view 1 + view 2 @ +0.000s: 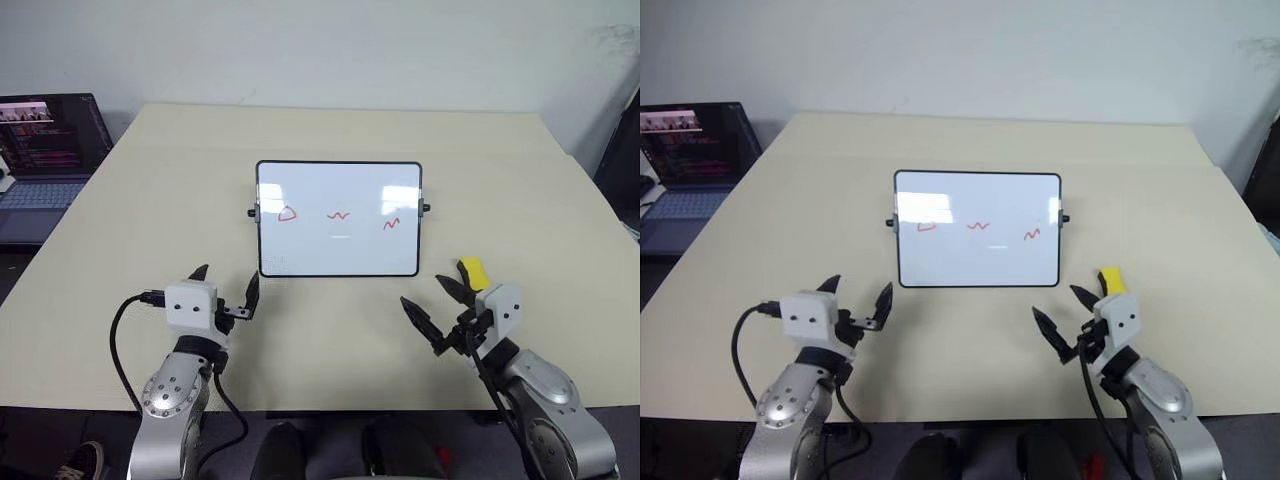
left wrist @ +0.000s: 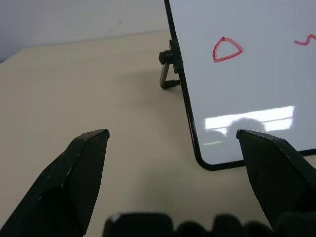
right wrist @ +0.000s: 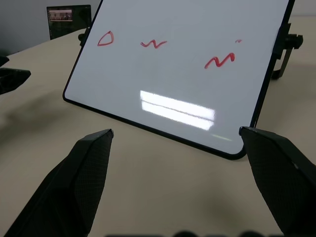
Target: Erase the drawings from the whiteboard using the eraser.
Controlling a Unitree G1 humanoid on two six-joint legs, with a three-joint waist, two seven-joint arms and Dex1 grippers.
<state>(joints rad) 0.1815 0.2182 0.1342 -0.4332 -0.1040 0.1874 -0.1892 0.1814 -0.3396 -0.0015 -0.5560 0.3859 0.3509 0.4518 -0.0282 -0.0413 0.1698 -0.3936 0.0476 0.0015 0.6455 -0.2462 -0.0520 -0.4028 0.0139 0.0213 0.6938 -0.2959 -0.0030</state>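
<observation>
Left eye view: I am looking down on the beige desk [image 1: 500, 170], and the whiteboard [image 1: 338, 250] is standing propped near its middle, at my twelve o'clock. The drawings [image 1: 339, 214] are sitting in a row across its face: a red rounded triangle [image 1: 287, 213] toward nine o'clock, a zigzag in the middle, and a second squiggle [image 1: 391, 224] toward three o'clock. The eraser [image 1: 473, 272] is lying on the desk just off the board's lower right corner, at about two o'clock from me. The left claw [image 1: 226, 285] is hovering over the desk near the board's lower left corner with its fingers spread wide, gripping nothing. The right claw [image 1: 437, 305] is hanging just beside the eraser, fingers likewise wide apart and empty; I cannot tell whether the nearer finger is touching the block. A laptop [image 1: 45, 165] with a lit screen is sitting off the desk at ten o'clock.

Left wrist view: I am seeing two black fingers [image 2: 79, 173] standing wide apart with bare desk between them, the board's corner and the triangle beyond, and a black knob [image 2: 165, 57] on the frame's side.

Right wrist view: both fingers [image 3: 84, 173] are gaping fully, holding nothing, and the board with all three red marks is facing me.
</observation>
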